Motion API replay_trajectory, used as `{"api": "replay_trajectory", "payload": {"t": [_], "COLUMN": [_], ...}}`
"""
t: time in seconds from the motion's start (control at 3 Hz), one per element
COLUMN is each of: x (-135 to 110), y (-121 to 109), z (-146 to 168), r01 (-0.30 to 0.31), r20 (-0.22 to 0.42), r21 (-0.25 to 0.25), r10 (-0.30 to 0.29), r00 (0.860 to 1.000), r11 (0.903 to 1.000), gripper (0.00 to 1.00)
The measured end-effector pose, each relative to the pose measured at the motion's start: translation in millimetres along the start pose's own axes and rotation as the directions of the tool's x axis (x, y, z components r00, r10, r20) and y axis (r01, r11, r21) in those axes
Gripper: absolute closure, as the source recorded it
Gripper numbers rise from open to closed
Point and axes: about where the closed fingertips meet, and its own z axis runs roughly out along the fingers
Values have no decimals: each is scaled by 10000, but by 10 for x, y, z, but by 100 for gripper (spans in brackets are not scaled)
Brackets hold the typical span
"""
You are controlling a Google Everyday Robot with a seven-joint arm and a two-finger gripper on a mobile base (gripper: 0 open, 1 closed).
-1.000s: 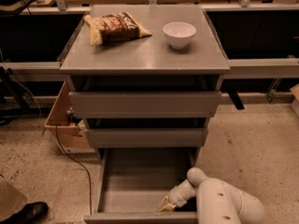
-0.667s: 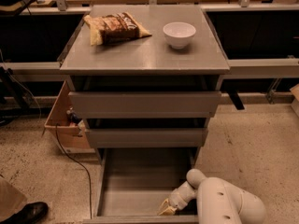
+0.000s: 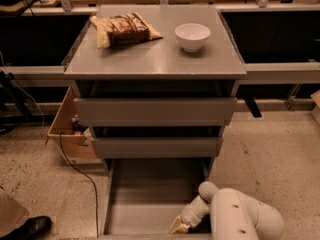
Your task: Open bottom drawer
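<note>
On my feed the bottom drawer (image 3: 145, 206) stands pulled well out of the cabinet (image 3: 155, 64), toward the camera. Its grey tray lies open to view below the other two fronts, and its front slab runs along the lower border of the picture.

The gripper (image 3: 180, 226) is down inside that drawer, at the tray's front right corner, just behind the front slab. Its yellowish tip looks to be at or against the inner side of the slab, and it is closed, but I cannot tell whether it grips anything. The white arm (image 3: 242, 216) reaches in from the lower right, over the drawer's right side.

Above, the middle drawer (image 3: 156, 147) and the top drawer (image 3: 155, 111) each show a dark gap over the front.

On the cabinet's top, a bag (image 3: 124, 29) lies near the rear left corner. A white bowl (image 3: 192, 36) sits upright right of centre toward the rear edge, apart from the bag.

On the floor (image 3: 280, 149) left of the cabinet stands a cardboard box (image 3: 64, 126). A dark cable (image 3: 82, 174) trails from it. A black shoe (image 3: 31, 227) shows at the lower left corner.
</note>
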Motion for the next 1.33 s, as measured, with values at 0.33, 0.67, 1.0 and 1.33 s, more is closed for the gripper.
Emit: {"api": "replay_trajectory", "payload": {"t": [0.33,0.67,1.0,1.33], "x": [30,76,58,73], "y": [53,155,-53,-230], "z": [-80,-76,-456,-856], "r01": [376,619,957,1010], "r20": [-375,-328,247,573], "r21": [140,553,2276,3508], "r10": [-371,-601,-1040,-1290], "r00": [9986,9977,9943,9900], "r11": [9992,9965,9690,9310], "gripper": [100,100,100,100]}}
